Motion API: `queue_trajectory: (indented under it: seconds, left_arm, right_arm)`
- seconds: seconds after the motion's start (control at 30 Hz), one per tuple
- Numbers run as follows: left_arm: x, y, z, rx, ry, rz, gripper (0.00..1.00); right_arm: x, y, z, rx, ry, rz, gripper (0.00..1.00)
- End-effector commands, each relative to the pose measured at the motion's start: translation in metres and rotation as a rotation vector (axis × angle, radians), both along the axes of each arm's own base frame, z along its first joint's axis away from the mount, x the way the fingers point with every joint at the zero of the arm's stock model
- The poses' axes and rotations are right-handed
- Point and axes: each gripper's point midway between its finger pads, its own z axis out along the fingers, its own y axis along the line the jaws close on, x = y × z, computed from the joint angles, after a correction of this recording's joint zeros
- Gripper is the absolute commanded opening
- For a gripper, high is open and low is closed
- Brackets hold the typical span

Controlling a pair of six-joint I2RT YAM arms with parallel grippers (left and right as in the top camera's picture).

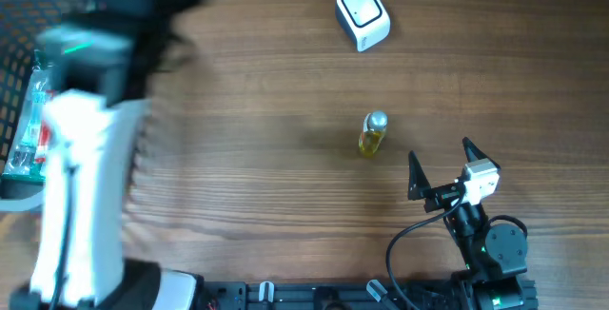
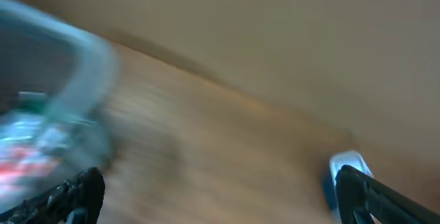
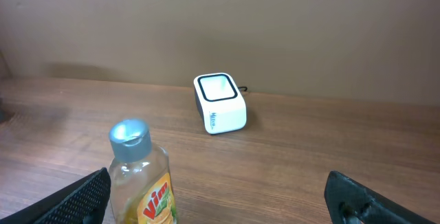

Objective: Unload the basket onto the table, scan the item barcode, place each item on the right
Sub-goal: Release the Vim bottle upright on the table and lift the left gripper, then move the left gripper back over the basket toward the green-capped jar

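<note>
At the right jaws: spread wide, holding nothing. Just ahead of them, the bottle [image 3: 141,176], sitting low and nearer the left finger than the right one, touching neither. Stands up straight on the bench [image 1: 266,158], grey cap on top, yellow stuff inside, so its long way runs up and down. From above, close to the bottle on one side, the right arm [image 1: 481,224], with its open fingers pointing roughly that way.

At the left jaws: spread wide too, holding nothing. Very blurry picture from there. Far from the bottle, over beside the basket [image 1: 19,63], with the big white left arm [image 1: 81,158] between basket and bottle.

Past the bottle, on the side away from the right jaws: the scanner [image 3: 220,104], a small white box with a dark-rimmed window on top. Well apart from the bottle, only bare bench between them.

Looks like the very start: bottle not picked up yet, nothing scanned. Right arm much nearer, so most likely its job. Probably needs to go forward and a bit to the left until the bottle sits in the middle of the gap, then squeeze around the fat part below the cap. No barcode to be seen from here; maybe round the back of the label. Tall and thin, so could tip over if one finger bumps it first.
</note>
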Motion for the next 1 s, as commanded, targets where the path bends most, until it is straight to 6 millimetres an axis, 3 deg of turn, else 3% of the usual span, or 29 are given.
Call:
queue_trajectory:
  seconds: [0.0,0.07,0.2,0.37,0.53,0.73,0.97]
  left_arm:
    - [-0.023,0.089,0.016,0.029,-0.025,0.218,1.00]
    - [-0.033,0.127,0.006,-0.002,0.012,0.294,1.00]
    - [-0.046,0.174,-0.024,-0.072,0.109,0.378,1.00]
    - [-0.050,0.215,-0.080,-0.209,0.259,0.431,1.00]
    - [-0.049,0.230,-0.134,-0.300,0.421,0.453,1.00]
    - [-0.038,0.224,-0.185,-0.393,0.562,0.420,1.00]
    - [-0.033,0.219,-0.217,-0.454,0.645,0.400,1.00]
  right_arm:
    - [0.001,-0.003,0.001,0.007,-0.003,-0.018,1.00]
    - [0.001,-0.003,0.001,0.006,-0.002,-0.018,1.00]
    - [0.001,-0.003,0.001,0.007,-0.002,-0.018,1.00]
    - [0.001,-0.003,0.001,0.006,-0.002,-0.018,1.00]
    - [0.001,-0.003,0.001,0.007,-0.002,-0.018,1.00]
    - [0.001,-0.003,0.001,0.007,-0.003,-0.018,1.00]
    - [0.001,-0.003,0.001,0.007,-0.003,-0.018,1.00]
